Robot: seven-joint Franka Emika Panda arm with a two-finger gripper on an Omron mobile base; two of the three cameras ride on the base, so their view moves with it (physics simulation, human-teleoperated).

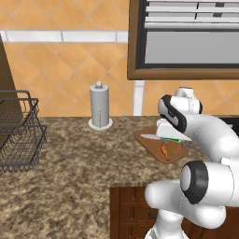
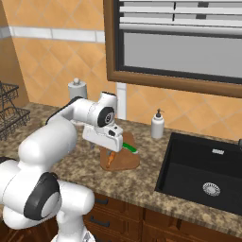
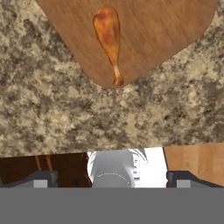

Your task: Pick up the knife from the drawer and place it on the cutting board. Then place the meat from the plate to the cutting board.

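The gripper (image 3: 112, 179) hangs above the cutting board (image 3: 166, 30) with its jaws wide apart and nothing between them — the two dark fingertips (image 3: 41, 178) stand at opposite sides of the hand view. On the board lies the meat (image 3: 109, 37), near the edge toward the robot, its thin bone end at the rim. The knife (image 2: 128, 148) rests on the board too — green handle toward the sink (image 2: 208, 175).

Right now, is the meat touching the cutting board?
Touching. In the hand view the meat lies flat on the cutting board, its thin end at the board's edge.
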